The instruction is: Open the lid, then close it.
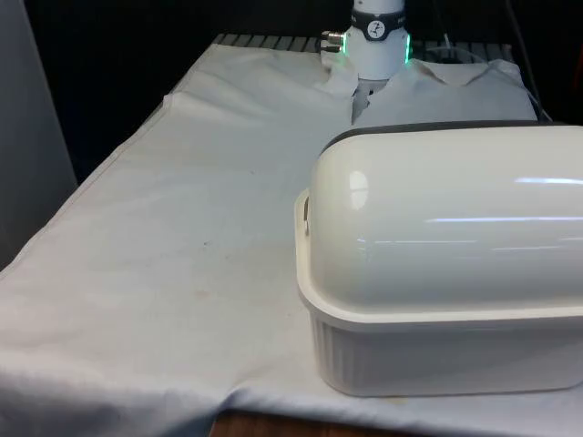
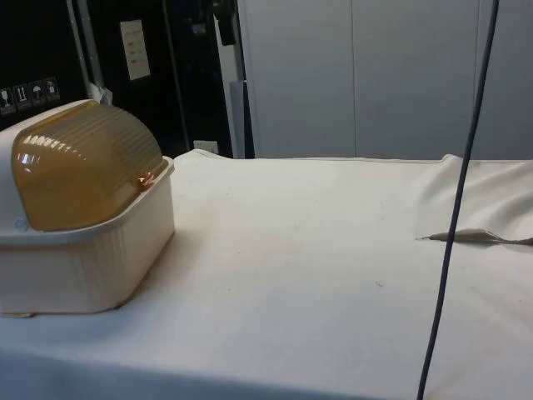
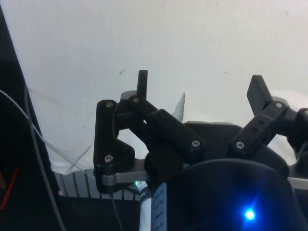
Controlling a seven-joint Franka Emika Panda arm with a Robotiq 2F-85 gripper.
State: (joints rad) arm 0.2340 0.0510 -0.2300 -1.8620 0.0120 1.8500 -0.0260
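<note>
A cream bread box (image 1: 437, 300) stands near the table's front edge on the front view's right, its rounded back towards that camera. In the side view the box (image 2: 83, 267) stands at the left. Its amber ribbed roll lid (image 2: 79, 171) is down, with the lower edge meeting the base's front rim. In the wrist view my gripper (image 3: 201, 84) is open, its two black fingers (image 3: 142, 79) wide apart with nothing between them. It hangs over bare white cloth, away from the box.
The white cloth (image 1: 182, 228) covers the table, with open room on the front view's left of the box. The arm's base (image 1: 378, 41) stands at the far end. In the side view a dark cable (image 2: 454, 217) hangs down past a cloth fold (image 2: 475, 237).
</note>
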